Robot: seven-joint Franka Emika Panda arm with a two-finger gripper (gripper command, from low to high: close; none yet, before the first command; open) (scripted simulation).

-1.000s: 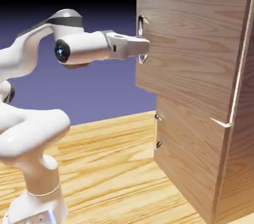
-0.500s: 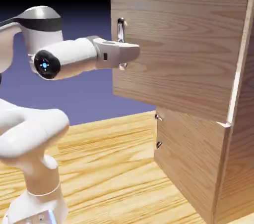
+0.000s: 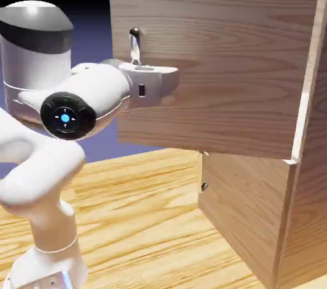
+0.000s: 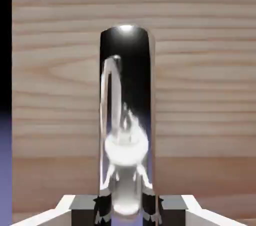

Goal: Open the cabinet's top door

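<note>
With the fingers clamped on the top door's upright metal bar handle [image 4: 125,120], swing the wood-grain top door [image 3: 223,57] smoothly along its hinge arc.

- The exterior view looks from off to the side of the arm [image 3: 38,172], slightly above the tabletop [image 3: 140,217], facing across it toward the cabinet [image 3: 246,208].
- It stands back enough to frame much of the arm and cabinet, though the cabinet runs out at the exterior view's right.
- The hand view looks along the end effector [image 4: 127,210], straight at the top door [image 4: 205,85], very close to its bar handle [image 4: 125,85].
- Both views share the top door's front, its handle and the end effector.
</note>
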